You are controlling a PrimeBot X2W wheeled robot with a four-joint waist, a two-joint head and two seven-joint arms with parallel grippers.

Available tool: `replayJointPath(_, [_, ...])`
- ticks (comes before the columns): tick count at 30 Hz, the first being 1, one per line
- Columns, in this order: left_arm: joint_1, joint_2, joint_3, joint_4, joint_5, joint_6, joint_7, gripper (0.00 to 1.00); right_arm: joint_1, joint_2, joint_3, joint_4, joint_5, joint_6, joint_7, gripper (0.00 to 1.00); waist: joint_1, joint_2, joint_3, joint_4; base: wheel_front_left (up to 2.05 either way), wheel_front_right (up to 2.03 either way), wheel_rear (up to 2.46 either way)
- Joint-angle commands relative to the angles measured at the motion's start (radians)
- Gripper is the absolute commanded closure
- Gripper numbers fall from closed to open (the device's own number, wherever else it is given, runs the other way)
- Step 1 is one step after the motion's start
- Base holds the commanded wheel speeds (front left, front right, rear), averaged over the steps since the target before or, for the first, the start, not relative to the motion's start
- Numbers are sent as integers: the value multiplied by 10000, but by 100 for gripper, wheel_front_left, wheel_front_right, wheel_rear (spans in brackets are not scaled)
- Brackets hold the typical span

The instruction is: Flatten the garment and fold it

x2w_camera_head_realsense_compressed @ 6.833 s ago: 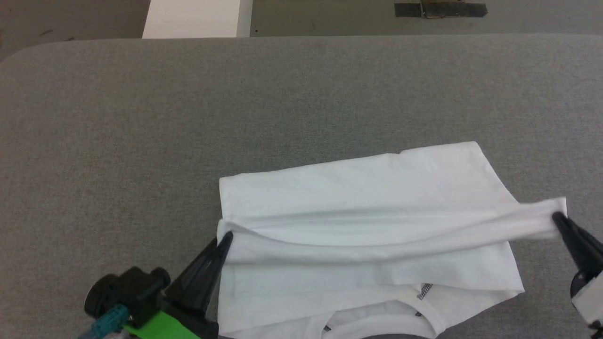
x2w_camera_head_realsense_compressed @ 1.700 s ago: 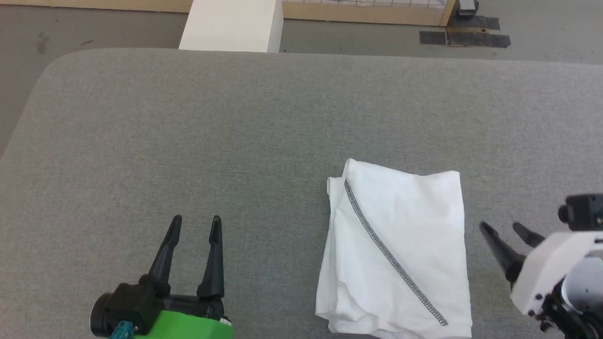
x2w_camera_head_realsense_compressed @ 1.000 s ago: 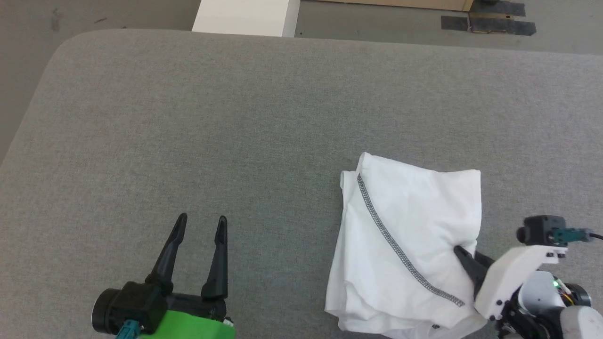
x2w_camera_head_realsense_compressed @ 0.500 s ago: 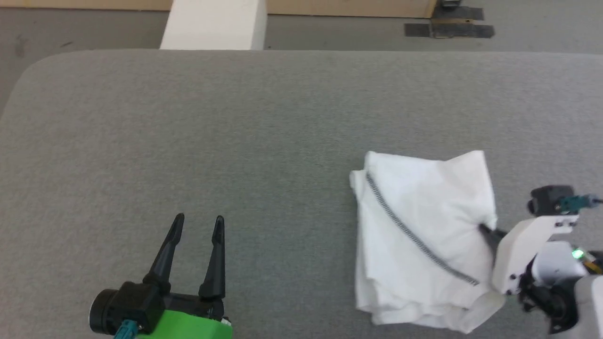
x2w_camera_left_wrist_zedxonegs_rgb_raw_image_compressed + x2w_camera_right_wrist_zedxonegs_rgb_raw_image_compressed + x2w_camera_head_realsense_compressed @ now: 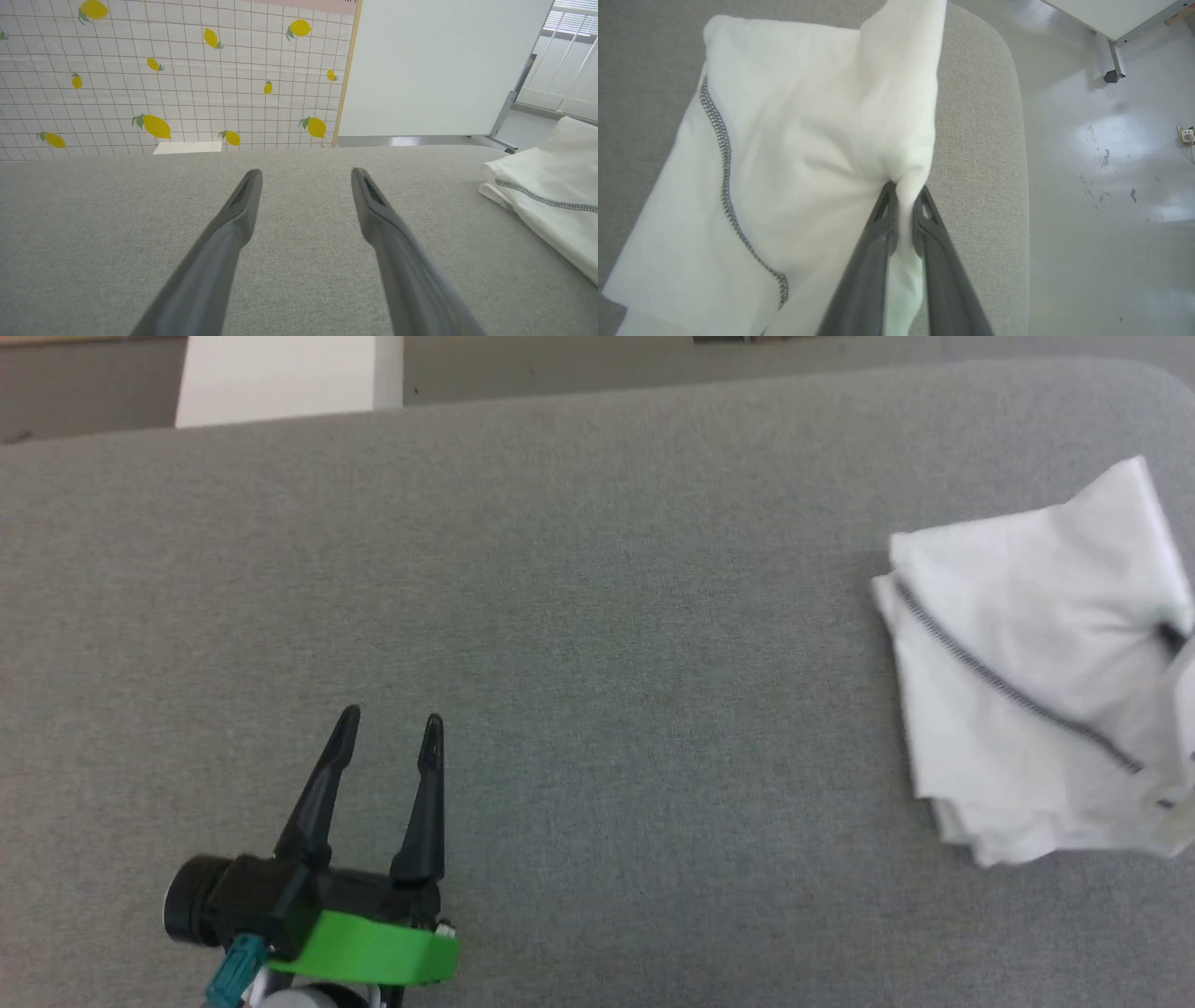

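The garment (image 5: pixel 1027 653) is a white folded bundle with a grey zigzag seam, lying at the right end of the grey table. In the right wrist view my right gripper (image 5: pixel 905 190) is shut on the garment (image 5: pixel 798 154), pinching its right edge, which bunches up between the fingers close to the table's rounded corner. In the head view a dark fingertip (image 5: pixel 1171 636) shows at the cloth's right side. My left gripper (image 5: pixel 387 728) hovers open over bare table at the lower left, far from the cloth. The left wrist view shows the left gripper (image 5: pixel 306 173) with the garment (image 5: pixel 551 200) off to the right.
A white box (image 5: pixel 280 378) stands on the floor beyond the table's far edge. The padded grey table (image 5: pixel 597 616) ends just right of the garment, with grey floor (image 5: pixel 1101 163) past its rounded corner. A lemon-patterned screen (image 5: pixel 163 74) and a white panel (image 5: pixel 444 65) stand behind.
My right gripper has carried the pinched garment toward the table's right end and corner. The head camera has shifted, so the whole picture has moved. The left gripper has let go of the garment and moved a little.
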Motion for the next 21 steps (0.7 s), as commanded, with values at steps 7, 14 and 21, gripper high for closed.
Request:
replayJointPath(7, [-890, 242, 61, -437, 283, -39, -38, 0, -1070, -1915, -118, 618, -613, -19, -59, 100, 0, 0, 1927, -88, 0, 0, 0])
replayJointPath(14, [-1362, 170, 212, -653, 55, 198, 79, 0, -1565, -2813, -408, 1125, -1034, -19, -393, 100, 0, 0, 3006, -110, 0, 0, 0])
replayJointPath(21, [-1796, 418, 227, -1318, 327, 278, 23, 0, -1771, -2891, -797, 1510, -1618, -19, -662, 100, 0, 0, 3643, -203, 0, 0, 0])
